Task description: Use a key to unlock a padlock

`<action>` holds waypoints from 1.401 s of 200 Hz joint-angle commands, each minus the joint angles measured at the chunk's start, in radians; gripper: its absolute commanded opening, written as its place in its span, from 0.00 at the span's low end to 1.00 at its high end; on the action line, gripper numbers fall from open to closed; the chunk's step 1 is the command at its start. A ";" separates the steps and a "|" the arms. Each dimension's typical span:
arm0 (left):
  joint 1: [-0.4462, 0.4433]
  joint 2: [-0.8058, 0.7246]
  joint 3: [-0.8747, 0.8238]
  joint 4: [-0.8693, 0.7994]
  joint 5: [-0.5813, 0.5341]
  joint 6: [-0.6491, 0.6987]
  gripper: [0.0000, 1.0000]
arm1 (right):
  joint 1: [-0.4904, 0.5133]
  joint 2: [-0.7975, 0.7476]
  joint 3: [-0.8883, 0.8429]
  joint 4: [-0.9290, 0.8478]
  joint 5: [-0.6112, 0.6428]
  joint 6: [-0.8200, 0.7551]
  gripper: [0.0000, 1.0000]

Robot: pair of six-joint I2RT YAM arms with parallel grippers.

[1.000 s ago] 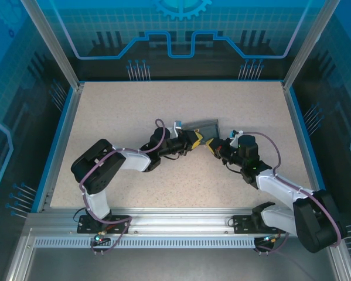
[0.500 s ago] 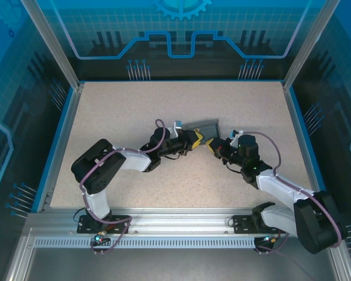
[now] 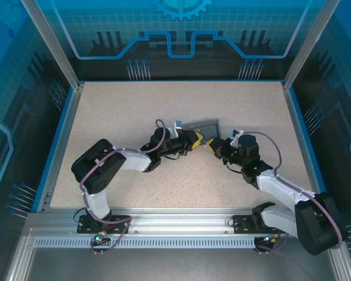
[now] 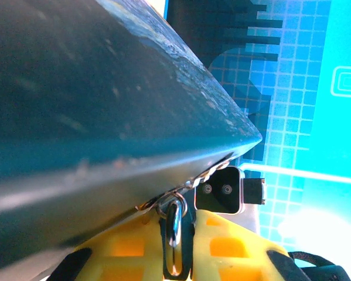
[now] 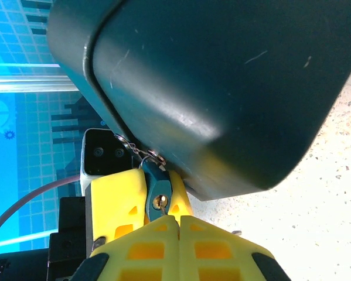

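Note:
The dark-blue box (image 3: pixel 203 126) lies at mid-table, and both arms meet at its near edge. The padlock (image 5: pixel 156 182) is teal and hangs from a ring on the box. My left gripper (image 4: pixel 176 220) is shut on it, the metal shackle (image 4: pixel 174 234) showing between the yellow fingers (image 5: pixel 113 199). My right gripper (image 5: pixel 177 219) is shut on the thin key (image 5: pixel 163 209), whose tip sits in the brass keyhole (image 5: pixel 159 202). From above, the left gripper (image 3: pixel 194 140) and right gripper (image 3: pixel 211 143) stand nose to nose.
The speckled beige table (image 3: pixel 122 117) has open room to the left, right and front of the box. Blue rails (image 3: pixel 65 129) and clear enclosure walls border it at the back, left and right. A small metal bit (image 5: pixel 235 232) lies on the surface beside the right fingers.

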 commanded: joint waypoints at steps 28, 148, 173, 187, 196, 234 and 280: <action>-0.017 0.007 0.031 0.078 0.023 0.000 0.00 | 0.008 -0.005 0.031 0.010 0.013 -0.023 0.00; -0.021 0.014 0.032 0.077 0.024 -0.001 0.00 | 0.008 -0.015 0.052 0.007 0.017 -0.028 0.00; -0.024 0.015 0.036 0.076 0.024 -0.002 0.00 | 0.010 -0.003 0.058 0.010 0.017 -0.031 0.00; -0.024 0.014 0.038 0.079 0.025 -0.005 0.00 | 0.014 0.013 0.060 0.022 0.017 -0.031 0.00; -0.027 0.013 0.040 0.079 0.025 -0.006 0.00 | 0.016 0.026 0.063 0.029 0.016 -0.033 0.00; -0.036 0.010 0.046 0.089 0.017 -0.023 0.00 | 0.032 0.052 0.053 0.077 0.035 -0.047 0.00; -0.061 0.042 0.047 0.160 -0.010 -0.069 0.00 | 0.045 0.059 0.029 0.129 0.068 -0.040 0.00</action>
